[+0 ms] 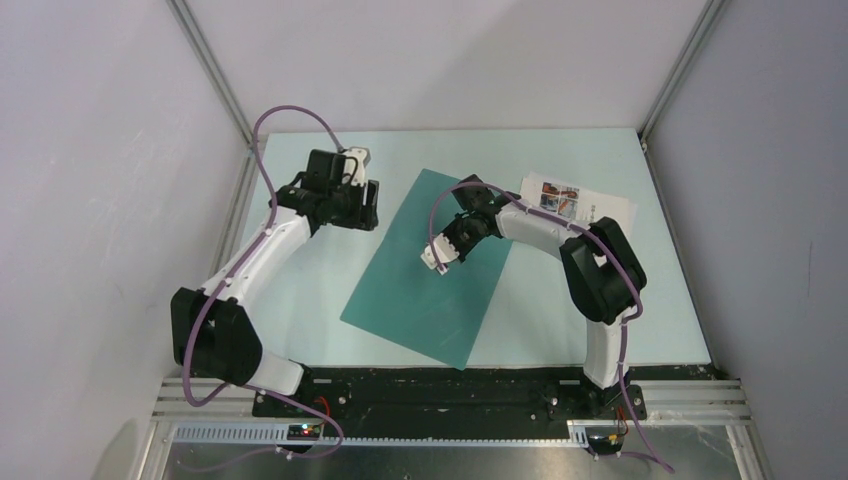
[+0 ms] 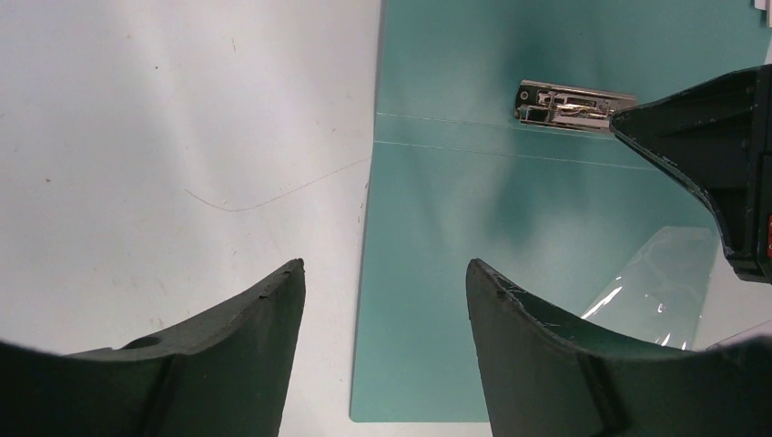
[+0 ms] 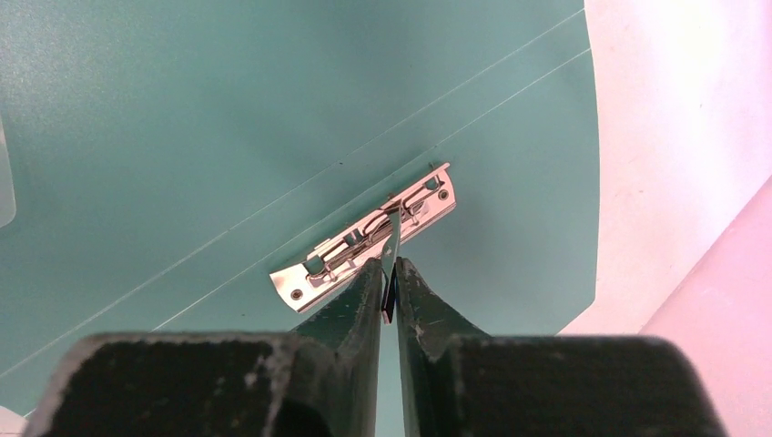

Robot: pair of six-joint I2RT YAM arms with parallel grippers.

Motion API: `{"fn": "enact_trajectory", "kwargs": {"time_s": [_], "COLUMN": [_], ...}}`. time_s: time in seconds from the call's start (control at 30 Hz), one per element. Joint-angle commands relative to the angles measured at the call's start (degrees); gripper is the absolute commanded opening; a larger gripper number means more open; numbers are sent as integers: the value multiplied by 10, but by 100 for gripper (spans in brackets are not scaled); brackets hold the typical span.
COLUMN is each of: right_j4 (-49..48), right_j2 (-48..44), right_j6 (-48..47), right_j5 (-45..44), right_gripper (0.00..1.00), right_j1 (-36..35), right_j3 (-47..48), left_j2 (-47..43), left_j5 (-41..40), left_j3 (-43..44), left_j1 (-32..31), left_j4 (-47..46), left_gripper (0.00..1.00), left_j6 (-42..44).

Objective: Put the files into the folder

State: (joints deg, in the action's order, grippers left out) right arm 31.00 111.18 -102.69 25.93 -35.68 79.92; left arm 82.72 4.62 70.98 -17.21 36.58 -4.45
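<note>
Folder (image 1: 410, 300) lies opened flat on the counter (image 1: 600, 320), set on a diagonal, its near corner close to the black base rail (image 1: 450, 402) where both arms are bolted. Inner face up; nothing filed in it yet. A clear pocket (image 2: 655, 282) shines on the inside cover (empty, as far as the left wrist view shows).

Progress, judged: early. Cover is open; loading not begun. Step in hand appears to be releasing the clip (image 3: 364, 238) at the spine fold. Right tool (image 3: 390, 269) is clenched on the clip's thin upright lever, fingers pinched to a sliver with the metal tab between them. Left tool (image 2: 384, 266) hangs released over the folder's left edge, fingers wide, nothing between them, partly over bare counter.

Left to do, by estimate: lift the lever, fetch the sheets, lay them under the clip, press it down, possibly close the cover.

Farther back, the files (image 1: 590, 205) rest on the far right part of the counter, well apart from the clip and partly hidden behind the right arm. A brochure page with colour photos is on show; whether the text sheet lies beneath it cannot be told.

Counter: pale blue-green, matte, a few faint specks and one hairline curved mark in the left wrist view. Room: plain light walls (image 1: 450, 60) close in on three sides, with aluminium frame posts (image 1: 215, 80) at the far corners.
</note>
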Motion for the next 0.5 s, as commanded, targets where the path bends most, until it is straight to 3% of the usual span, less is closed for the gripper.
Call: {"fn": "enact_trajectory", "kwargs": {"time_s": [0.0, 0.23, 0.47], "right_j4": [-11, -42, -29], "right_j2": [7, 14, 38], "right_j6": [-4, 45, 238], "right_j5": [-4, -18, -83], "right_gripper": [12, 2, 0], "right_j1": [-3, -11, -37], "right_j3": [-1, 11, 84], "left_j2": [-10, -19, -49], "left_j5": [-5, 6, 40], "left_j3": [-4, -6, -35], "left_j1": [7, 24, 71], "left_j4": [-8, -2, 12], "left_gripper": [70, 70, 69], "left_j6": [8, 9, -10]}}
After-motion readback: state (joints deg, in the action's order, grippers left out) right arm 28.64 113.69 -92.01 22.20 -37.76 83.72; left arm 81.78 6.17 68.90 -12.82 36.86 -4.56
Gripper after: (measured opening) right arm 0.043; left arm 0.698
